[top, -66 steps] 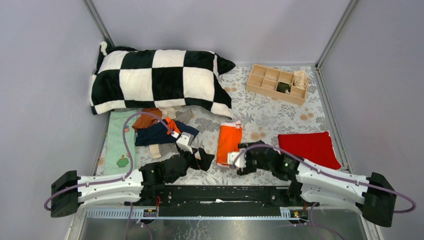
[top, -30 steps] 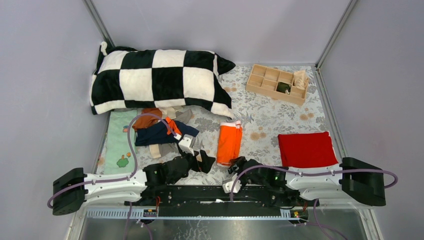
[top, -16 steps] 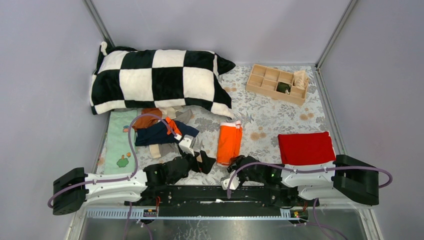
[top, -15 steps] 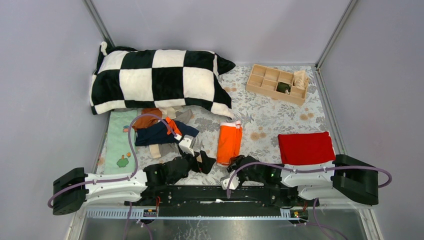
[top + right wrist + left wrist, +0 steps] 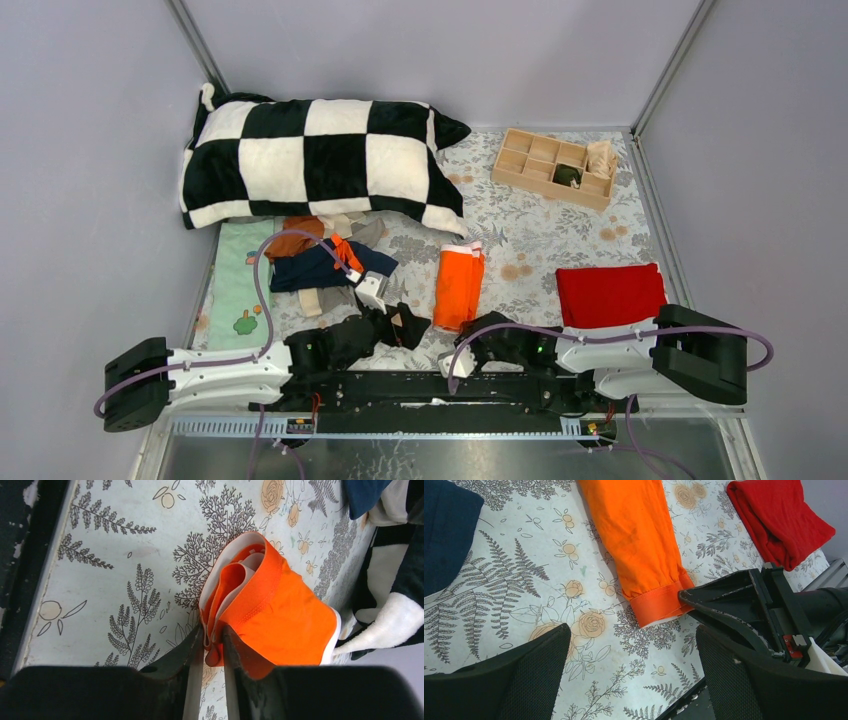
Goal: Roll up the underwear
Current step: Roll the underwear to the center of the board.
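My right pincer [image 5: 213, 672] is nearly shut and pinches the near hem of the one orange brief [image 5: 280, 615]. The brief lies on the flowery mat [image 5: 549, 555], between one red cloth [image 5: 779, 520] and one pile [image 5: 320, 262] of other briefs. My left pincer [image 5: 631, 680] is wide open, holding nothing, just beside that hem. One pillow [image 5: 320, 160] lies at the back.

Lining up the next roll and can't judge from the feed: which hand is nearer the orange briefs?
Right. The right hand pinches the near hem of the orange briefs. The left hand hovers open just left of their near end, gripping nothing.
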You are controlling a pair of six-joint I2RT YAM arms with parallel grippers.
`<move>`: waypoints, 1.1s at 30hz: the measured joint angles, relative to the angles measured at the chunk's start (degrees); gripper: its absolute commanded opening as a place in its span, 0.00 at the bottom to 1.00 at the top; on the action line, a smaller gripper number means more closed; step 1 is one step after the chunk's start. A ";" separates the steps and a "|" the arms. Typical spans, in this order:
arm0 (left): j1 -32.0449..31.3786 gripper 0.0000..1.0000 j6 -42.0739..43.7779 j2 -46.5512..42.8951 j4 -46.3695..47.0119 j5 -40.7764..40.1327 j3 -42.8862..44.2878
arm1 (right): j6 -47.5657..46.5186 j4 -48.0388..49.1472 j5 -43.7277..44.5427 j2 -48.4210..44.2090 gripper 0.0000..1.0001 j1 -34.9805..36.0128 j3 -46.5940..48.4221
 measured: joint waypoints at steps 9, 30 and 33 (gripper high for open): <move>0.00 0.99 -0.24 -0.85 -0.09 0.02 0.00 | 4.63 0.63 0.24 0.00 0.00 -0.31 0.17; 0.00 0.99 -1.29 -11.78 -8.96 -0.68 1.20 | 33.14 9.62 -2.23 -4.22 0.00 -4.33 0.79; 0.00 0.99 -1.38 -10.84 -9.53 -0.66 1.60 | 38.14 10.23 -4.59 -4.31 0.00 -6.19 0.79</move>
